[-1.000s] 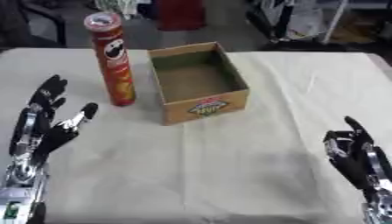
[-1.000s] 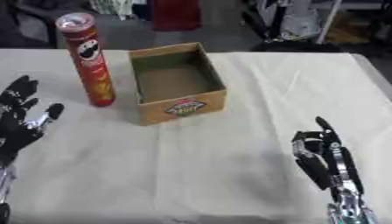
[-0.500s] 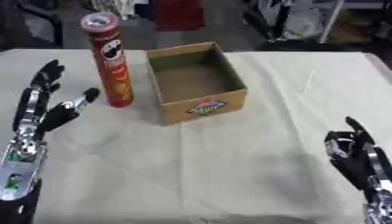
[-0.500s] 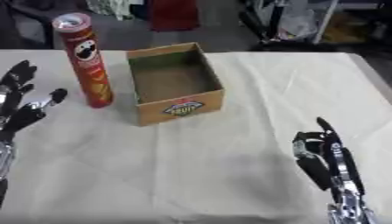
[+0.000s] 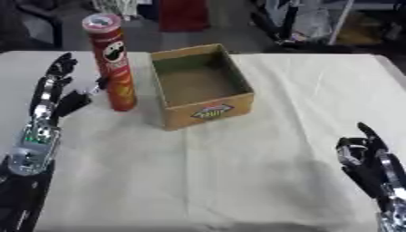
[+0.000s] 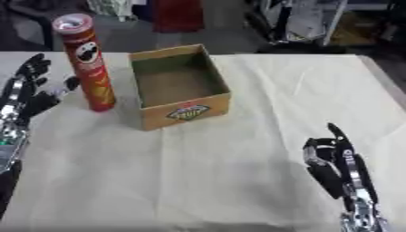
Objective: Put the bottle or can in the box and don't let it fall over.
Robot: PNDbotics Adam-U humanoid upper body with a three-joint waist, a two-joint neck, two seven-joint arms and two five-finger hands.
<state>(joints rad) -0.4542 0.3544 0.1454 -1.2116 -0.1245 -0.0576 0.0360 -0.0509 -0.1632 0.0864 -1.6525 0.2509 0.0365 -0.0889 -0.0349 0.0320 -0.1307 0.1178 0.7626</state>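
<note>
A tall red chip can (image 5: 112,63) with a silver top stands upright on the white cloth, just left of an open cardboard box (image 5: 201,84) that holds nothing. My left hand (image 5: 52,97) is open, fingers straight and pointing away, a short way left of the can with its thumb reaching toward it, not touching. Low at the right, my right hand (image 6: 337,164) rests open with its fingers up, far from both things.
The table (image 5: 262,158) is covered in a white cloth with wide bare room in front of the box and to its right. Dark furniture, a red object and a shelf stand beyond the far edge.
My left hand has moved forward toward the can, fingers straightening. The right hand stays where it was. Can and box have not moved.
</note>
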